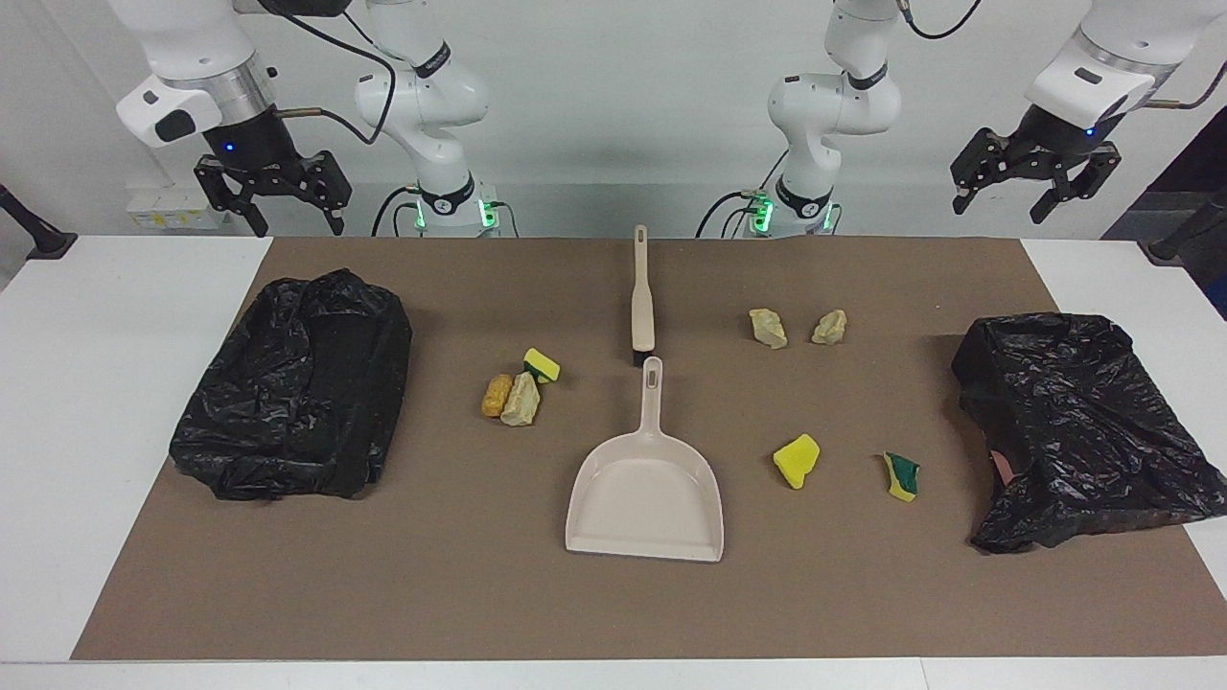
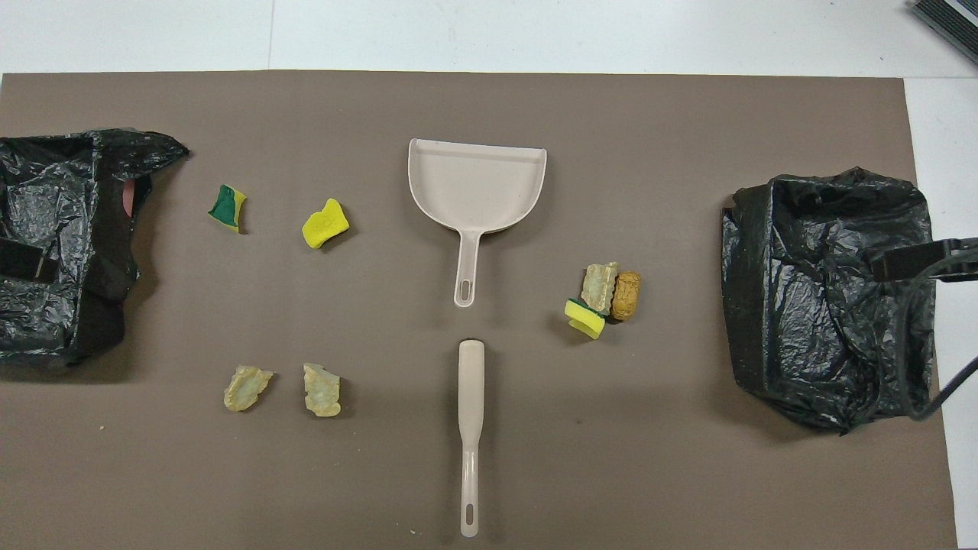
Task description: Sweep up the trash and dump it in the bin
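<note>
The beige dustpan [image 1: 644, 498] [image 2: 477, 183] lies flat mid-mat, its handle pointing at the robots. The beige brush [image 1: 642, 297] [image 2: 470, 428] lies in line with it, nearer to the robots. Trash is scattered: a sponge chunk [image 1: 542, 364], a rock-like piece [image 1: 520, 400] and a bread-like piece [image 1: 497, 395] cluster toward the right arm's end. Two rock-like pieces [image 1: 768, 328] [image 1: 829, 327] and two sponge chunks [image 1: 797, 460] [image 1: 901, 476] lie toward the left arm's end. My right gripper [image 1: 292, 216] and left gripper [image 1: 1016, 196] hang open and empty, raised high over the black-bagged bins at the mat's two ends.
A bin lined with a black bag [image 1: 297, 383] [image 2: 829, 298] stands at the right arm's end of the brown mat [image 1: 613, 604]. A second black-bagged bin [image 1: 1074, 422] [image 2: 61, 244] stands at the left arm's end. White table borders the mat.
</note>
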`<state>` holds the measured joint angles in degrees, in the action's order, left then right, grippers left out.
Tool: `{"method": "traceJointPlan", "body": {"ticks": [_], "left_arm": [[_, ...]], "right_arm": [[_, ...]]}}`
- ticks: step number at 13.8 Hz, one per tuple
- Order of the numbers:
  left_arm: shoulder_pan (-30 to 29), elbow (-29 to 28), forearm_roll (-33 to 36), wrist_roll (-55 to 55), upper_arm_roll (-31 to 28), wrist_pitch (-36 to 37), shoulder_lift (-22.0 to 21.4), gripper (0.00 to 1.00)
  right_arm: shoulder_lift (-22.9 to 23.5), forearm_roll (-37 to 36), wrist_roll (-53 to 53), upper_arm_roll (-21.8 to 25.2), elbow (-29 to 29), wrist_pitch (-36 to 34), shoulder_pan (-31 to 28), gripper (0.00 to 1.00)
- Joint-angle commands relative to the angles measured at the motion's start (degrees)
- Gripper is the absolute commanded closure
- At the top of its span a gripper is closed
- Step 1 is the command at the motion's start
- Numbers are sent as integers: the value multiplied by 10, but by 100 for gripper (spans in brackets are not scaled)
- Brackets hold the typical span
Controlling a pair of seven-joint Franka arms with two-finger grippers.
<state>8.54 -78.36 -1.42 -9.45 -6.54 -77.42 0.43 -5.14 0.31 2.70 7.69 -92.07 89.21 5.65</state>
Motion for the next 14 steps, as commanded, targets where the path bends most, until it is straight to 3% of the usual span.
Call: {"method": "traceJointPlan", "body": {"ticks": [1,14], "left_arm": [[-5,-15,10,-8,3,7,-13,0],[10,-24,5,1,4,7,-20,0]], "right_arm": [[-6,5,11,-3,-7,-3,-4,0],[-6,5,11,-3,-10,-3,-4,0]]}}
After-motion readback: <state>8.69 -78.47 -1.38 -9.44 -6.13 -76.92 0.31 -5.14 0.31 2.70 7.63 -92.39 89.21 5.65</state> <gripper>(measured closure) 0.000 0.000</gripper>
